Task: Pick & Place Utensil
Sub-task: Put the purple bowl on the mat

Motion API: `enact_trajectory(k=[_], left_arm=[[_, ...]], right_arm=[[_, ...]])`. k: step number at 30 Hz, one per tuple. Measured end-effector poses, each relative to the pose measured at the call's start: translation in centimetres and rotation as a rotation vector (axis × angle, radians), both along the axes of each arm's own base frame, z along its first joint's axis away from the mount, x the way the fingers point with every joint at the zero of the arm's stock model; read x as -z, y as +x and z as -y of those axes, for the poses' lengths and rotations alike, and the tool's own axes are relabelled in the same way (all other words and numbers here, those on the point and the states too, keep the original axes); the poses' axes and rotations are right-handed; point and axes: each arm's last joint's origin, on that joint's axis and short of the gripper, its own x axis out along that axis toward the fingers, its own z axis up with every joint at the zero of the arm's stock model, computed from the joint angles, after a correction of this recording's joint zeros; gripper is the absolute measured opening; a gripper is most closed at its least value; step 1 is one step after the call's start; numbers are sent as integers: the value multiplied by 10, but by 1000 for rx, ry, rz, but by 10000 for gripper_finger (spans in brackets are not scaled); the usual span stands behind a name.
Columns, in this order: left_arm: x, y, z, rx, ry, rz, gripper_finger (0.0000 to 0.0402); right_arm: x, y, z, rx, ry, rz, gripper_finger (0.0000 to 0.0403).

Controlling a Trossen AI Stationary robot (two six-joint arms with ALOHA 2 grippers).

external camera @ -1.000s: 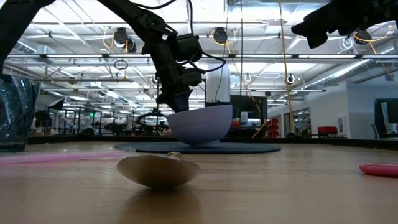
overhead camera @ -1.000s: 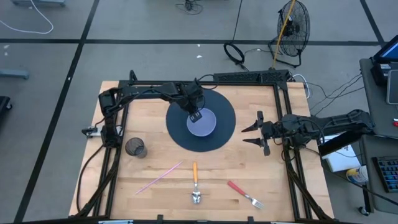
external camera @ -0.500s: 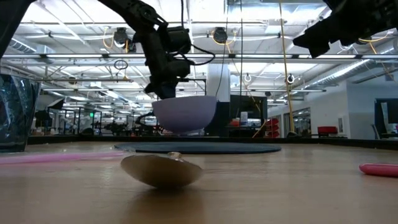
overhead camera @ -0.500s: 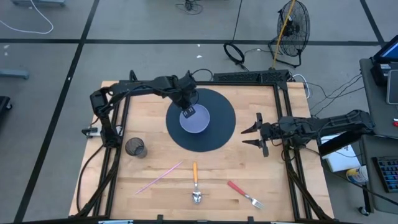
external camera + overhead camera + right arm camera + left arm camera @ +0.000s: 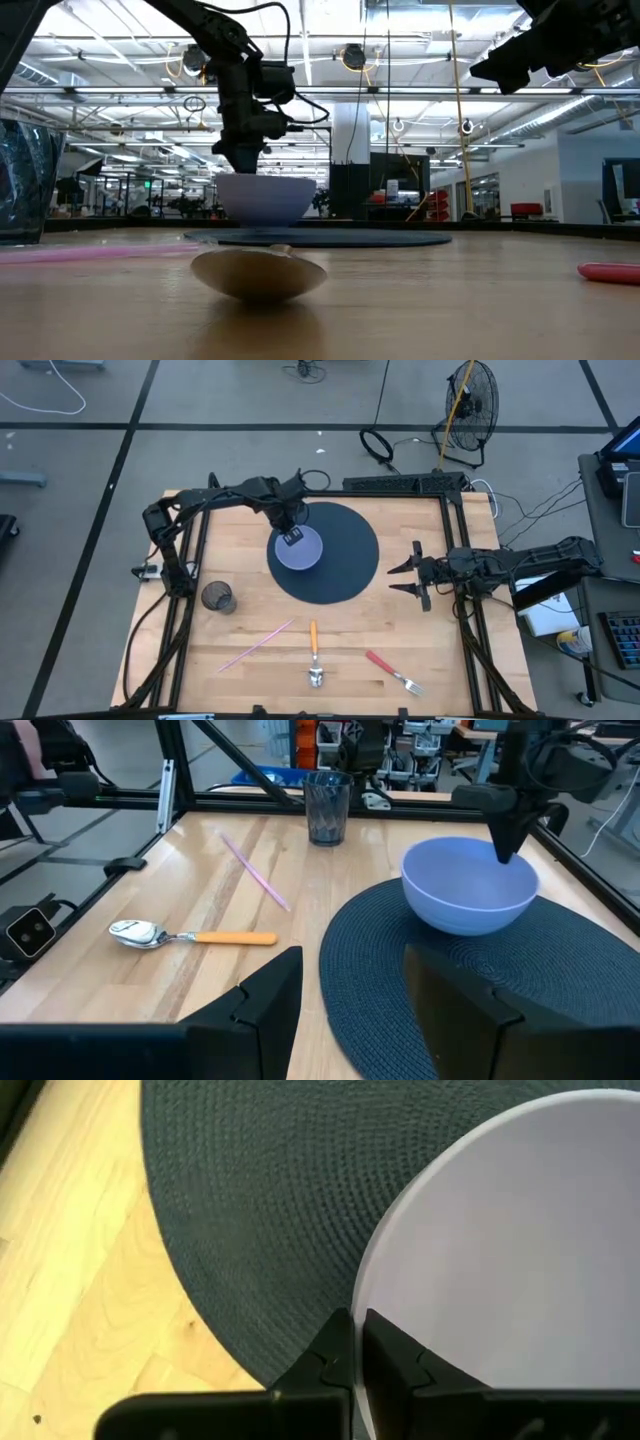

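Observation:
A lavender bowl (image 5: 300, 551) is over the left part of the dark round mat (image 5: 345, 575). My left gripper (image 5: 291, 536) is shut on its rim; it also shows in the low view (image 5: 243, 160). My right gripper (image 5: 412, 575) hangs open and empty above the table, right of the mat. A spoon with an orange handle (image 5: 314, 650), a fork with a red handle (image 5: 392, 670) and a pink straw (image 5: 256, 644) lie flat on the wood near the front edge. A dark cup (image 5: 218, 597) stands at the left. My left gripper pinches the bowl's rim (image 5: 356, 1312) on its far-left side, one finger (image 5: 336, 1352) outside the wall and one (image 5: 390, 1360) inside. The fingers come from above, pointing down. The bowl (image 5: 265, 198) sits upright, at or just above the mat; I cannot tell which.
A black frame (image 5: 185, 550) runs along the table's left, far and right sides. Bare wood lies between the mat and the utensils. The spoon's bowl (image 5: 258, 273) fills the low view's foreground.
My left gripper has carried the bowl toward the table's left edge and a little toward the far edge. The bowl stood tilted on the mat, was lifted clear and levelled, then came down again near the mat's left part.

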Motion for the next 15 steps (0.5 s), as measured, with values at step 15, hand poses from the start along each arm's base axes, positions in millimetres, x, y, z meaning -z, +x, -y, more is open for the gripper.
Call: enact_trajectory(k=[15], left_arm=[[21,-9,-7,-26,-15,28,14]], right_arm=[[0,0,0,3,14,-1,171]])
